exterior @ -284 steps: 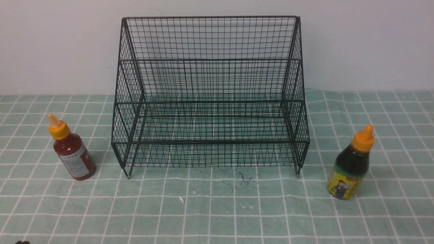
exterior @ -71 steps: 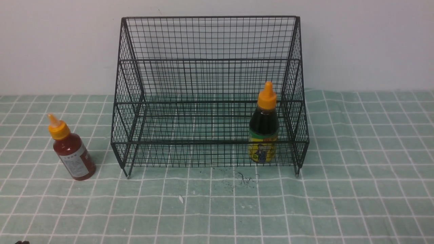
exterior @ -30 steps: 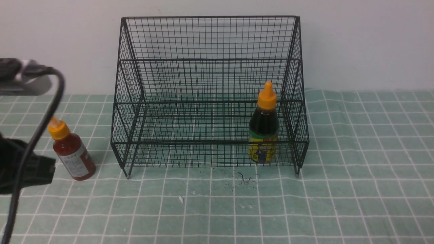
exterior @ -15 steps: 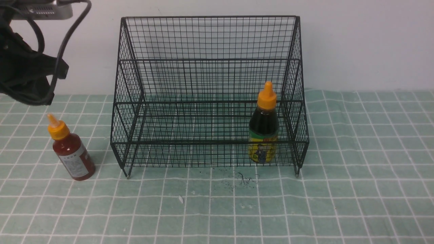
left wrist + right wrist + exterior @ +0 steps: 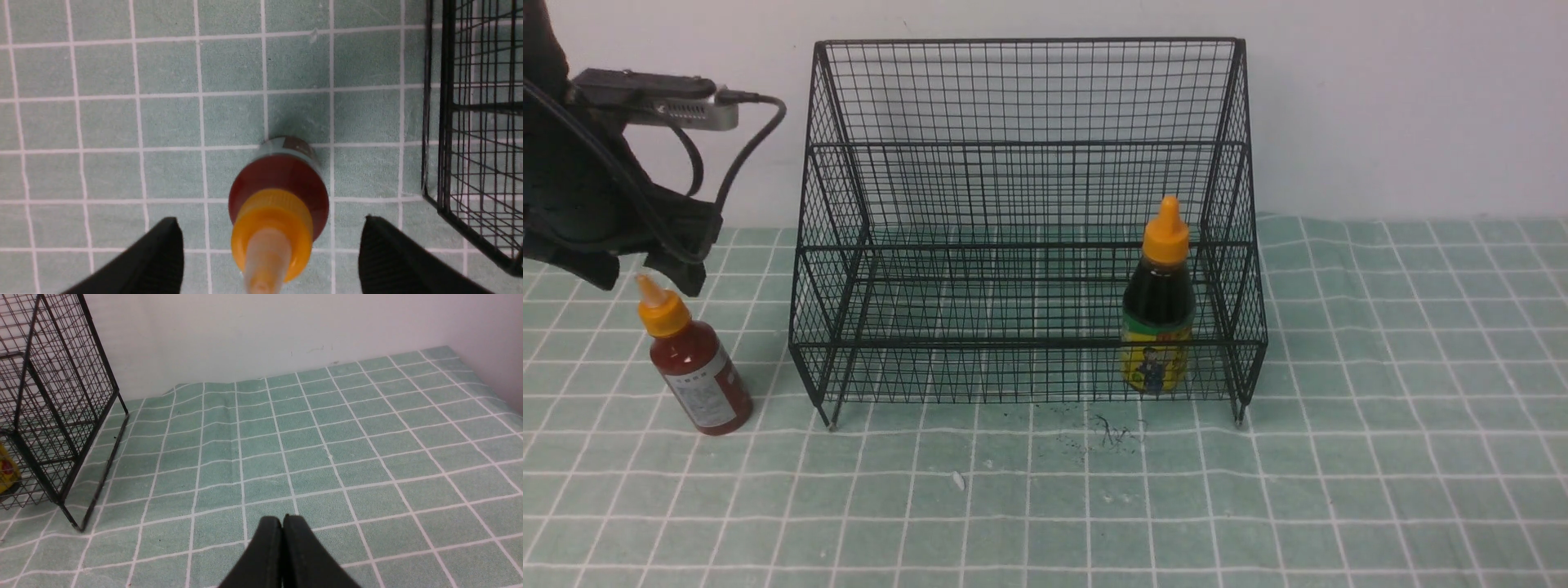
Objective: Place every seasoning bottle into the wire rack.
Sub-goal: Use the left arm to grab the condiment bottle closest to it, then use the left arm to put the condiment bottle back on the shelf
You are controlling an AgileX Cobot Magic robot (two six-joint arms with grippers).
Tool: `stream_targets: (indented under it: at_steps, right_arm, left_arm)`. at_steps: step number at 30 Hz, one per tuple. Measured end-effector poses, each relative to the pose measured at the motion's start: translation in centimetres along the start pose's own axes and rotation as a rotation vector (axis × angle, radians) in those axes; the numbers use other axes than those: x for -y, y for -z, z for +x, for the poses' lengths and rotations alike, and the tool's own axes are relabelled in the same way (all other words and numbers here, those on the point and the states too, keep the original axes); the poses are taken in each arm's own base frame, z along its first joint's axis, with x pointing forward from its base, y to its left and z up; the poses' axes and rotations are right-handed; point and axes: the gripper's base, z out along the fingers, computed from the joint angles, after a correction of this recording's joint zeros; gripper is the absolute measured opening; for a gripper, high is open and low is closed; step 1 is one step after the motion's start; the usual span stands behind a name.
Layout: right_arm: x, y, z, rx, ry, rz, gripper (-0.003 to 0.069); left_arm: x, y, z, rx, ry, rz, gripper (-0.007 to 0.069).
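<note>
The red sauce bottle (image 5: 698, 371) with an orange cap stands on the cloth left of the black wire rack (image 5: 1025, 147). My left gripper (image 5: 645, 273) hangs open just above its nozzle; in the left wrist view the bottle (image 5: 280, 192) sits between the spread fingers (image 5: 161, 255), with the gripper (image 5: 269, 228) untouching. The dark sauce bottle (image 5: 1160, 306) with a yellow label stands upright on the rack's lower step, at its right end. My right gripper (image 5: 282, 519) is shut and empty over bare cloth, right of the rack (image 5: 53, 396); it is out of the front view.
A green checked cloth (image 5: 1380, 457) covers the table up to a white wall. A small white scrap (image 5: 960, 480) and dark scribble marks (image 5: 1107, 433) lie in front of the rack. The left arm's cable (image 5: 747, 139) hangs near the rack's left side.
My left arm has come in from the left, swung up and then down, and now hovers over the red bottle's cap. The dark bottle went from the cloth at right into the rack earlier.
</note>
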Motion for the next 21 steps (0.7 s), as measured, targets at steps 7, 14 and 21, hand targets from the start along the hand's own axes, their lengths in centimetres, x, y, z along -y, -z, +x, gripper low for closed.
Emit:
stream_targets:
  at_steps: [7,14,21]
  right_arm:
    - [0.0,0.0,0.0,0.0,0.0,0.0,-0.0012]
    - [0.0,0.0,0.0,0.0,0.0,0.0,-0.0012]
    - [0.0,0.0,0.0,0.0,0.0,0.0,-0.0012]
  left_arm:
    - [0.0,-4.1,0.1,-0.135,0.011,0.005,0.0382]
    - [-0.1,-2.9,0.2,-0.127,0.005,-0.013,0.0281]
    - [-0.2,8.0,-0.2,0.127,0.025,-0.015,0.0281]
